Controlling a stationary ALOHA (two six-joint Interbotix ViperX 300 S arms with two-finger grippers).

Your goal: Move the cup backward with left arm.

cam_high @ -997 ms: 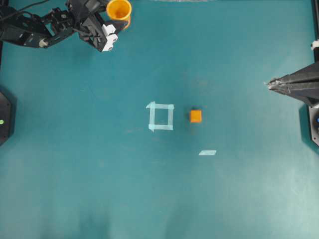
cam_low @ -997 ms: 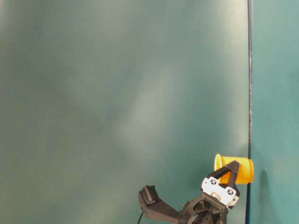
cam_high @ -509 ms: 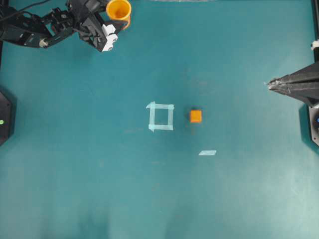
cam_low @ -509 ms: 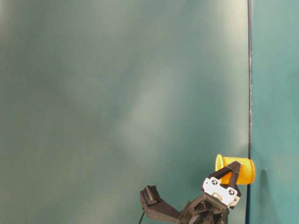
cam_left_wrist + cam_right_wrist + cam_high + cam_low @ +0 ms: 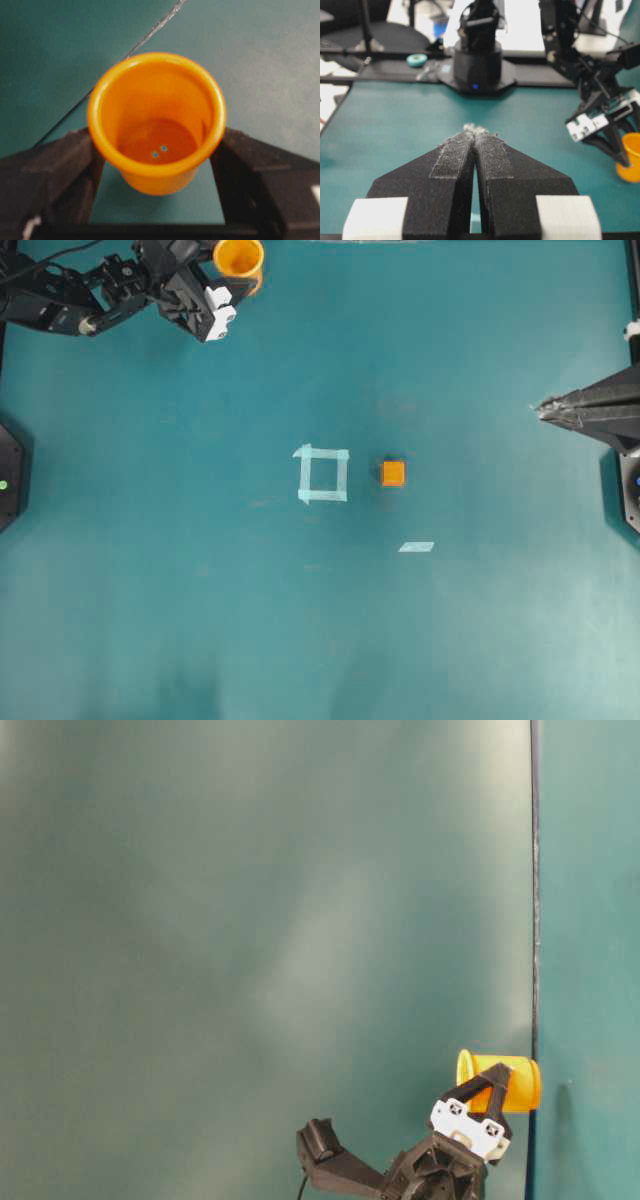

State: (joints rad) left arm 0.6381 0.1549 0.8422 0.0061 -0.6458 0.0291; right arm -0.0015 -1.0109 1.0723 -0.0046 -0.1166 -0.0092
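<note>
Little has moved: the cup (image 5: 239, 260) has only nudged slightly. It sits at the worktop's (image 5: 450, 370) far edge, clasped between your left arm's fingers (image 5: 65, 165). Lower gently before letting go, so it lands upright. Your right fingers (image 5: 475, 150) rest closed, empty, well apart.

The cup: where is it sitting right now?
In the overhead view the cup is at the table's top-left edge, between the fingers of the left gripper, far from the orange cube.
</note>
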